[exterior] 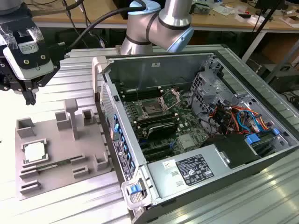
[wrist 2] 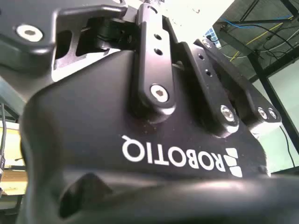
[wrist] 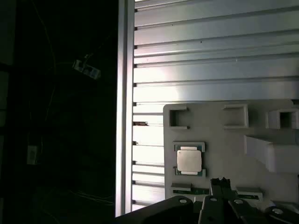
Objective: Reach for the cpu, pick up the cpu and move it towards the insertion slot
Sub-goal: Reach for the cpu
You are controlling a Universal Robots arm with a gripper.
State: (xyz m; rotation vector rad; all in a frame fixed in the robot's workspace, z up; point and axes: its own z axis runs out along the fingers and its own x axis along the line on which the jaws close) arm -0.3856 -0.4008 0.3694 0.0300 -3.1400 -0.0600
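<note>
Exterior view: the gripper (exterior: 29,97) hangs at the exterior view's upper left, above a ribbed metal table (exterior: 77,70). Its fingers look drawn together and they hold nothing. Well below it the cpu (exterior: 35,151) lies flat in a shallow recess of a grey plastic tray (exterior: 60,154), apart from the gripper. To the exterior view's right of the tray stands an open computer case (exterior: 159,70). On the board inside is the insertion slot (exterior: 153,108), its metal bracket lifted.

Second wrist view: the gripper's black housing (wrist 2: 140,140) is seen close up, with bolted link bars.

First wrist view: the narrow fingertips (wrist: 219,181) appear to meet, just short of the cpu (wrist: 189,160), which rests silvery and square in the tray (wrist: 224,140) on the ribbed table (wrist: 210,56).
</note>
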